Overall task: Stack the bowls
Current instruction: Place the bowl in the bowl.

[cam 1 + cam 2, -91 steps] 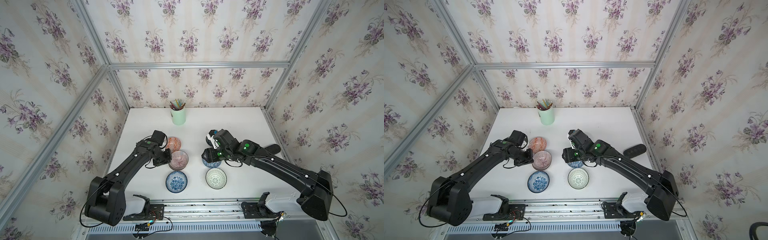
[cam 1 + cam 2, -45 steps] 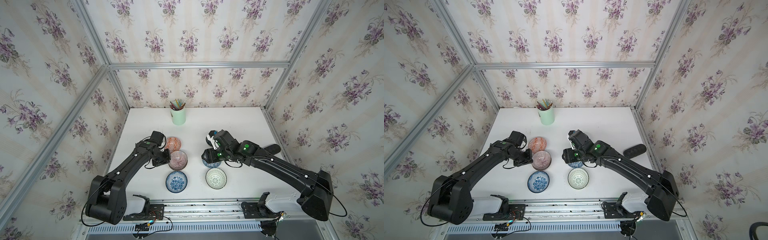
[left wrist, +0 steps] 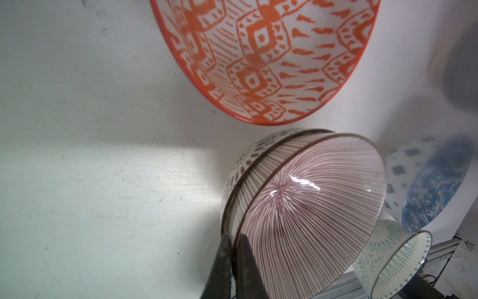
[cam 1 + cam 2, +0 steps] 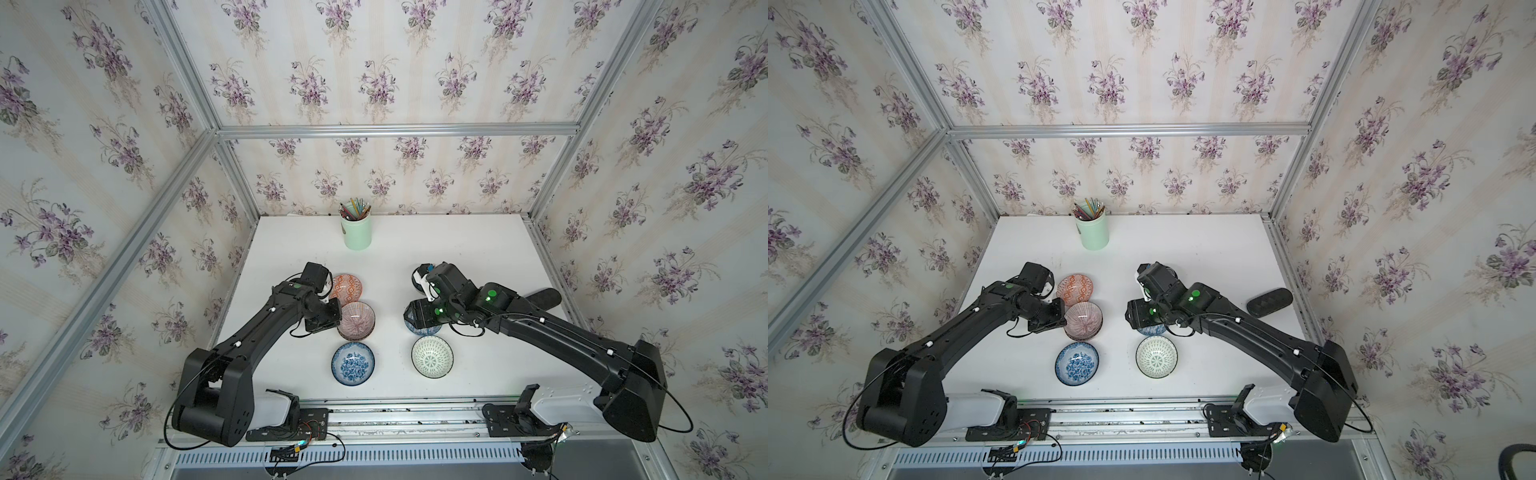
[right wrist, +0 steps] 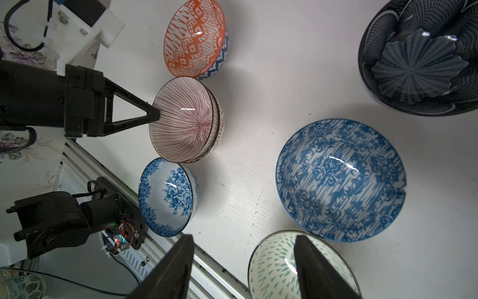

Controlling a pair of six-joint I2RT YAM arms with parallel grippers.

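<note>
My left gripper [image 3: 232,248] is shut on the near rim of the pink striped bowl [image 4: 357,318], which sits nested in a white lattice bowl [image 3: 245,160]. Just behind them is the orange bowl [image 4: 348,286], resting in a blue-patterned one [image 5: 219,60]. A blue floral bowl [image 4: 353,363] and a white bowl with teal marks [image 4: 432,356] stand near the front. My right gripper [image 5: 243,261] hangs open and empty, one finger over the teal-marked bowl [image 5: 274,271]. Beside it are a wide blue bowl [image 5: 338,178] and the dark navy bowl [image 5: 419,59], both largely covered by the arm in the top views.
A mint-green cup of pencils [image 4: 356,232] stands at the back middle. A black oblong object [image 4: 540,297] lies at the right edge. The metal front rail [image 4: 395,409] borders the table, and papered walls close it in on three sides.
</note>
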